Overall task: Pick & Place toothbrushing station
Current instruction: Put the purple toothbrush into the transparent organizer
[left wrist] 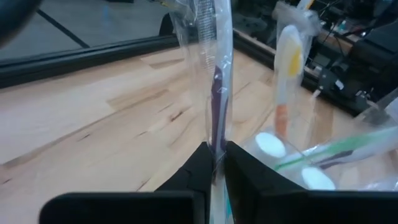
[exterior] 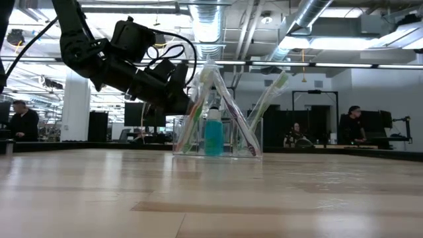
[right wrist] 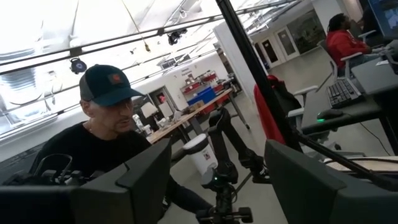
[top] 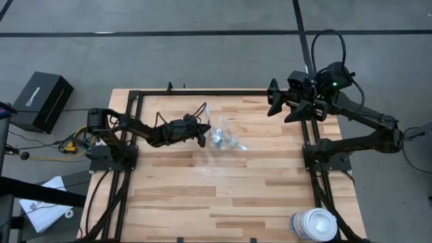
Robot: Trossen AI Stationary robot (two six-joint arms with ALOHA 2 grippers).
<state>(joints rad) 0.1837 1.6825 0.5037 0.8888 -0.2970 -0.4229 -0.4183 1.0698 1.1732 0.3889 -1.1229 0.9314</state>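
Left arm stretched low toward clear container (top: 225, 137), left gripper (top: 202, 135) pinching wrapped toothbrush (left wrist: 214, 74) standing nearly upright inside it. Right gripper (top: 283, 106) raised far from container, fingers spread wide.

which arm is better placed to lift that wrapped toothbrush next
Left. The left gripper is shut on a wrapped toothbrush at the clear container mid-table. The right gripper is open, raised at the table's far right edge, away from the set.
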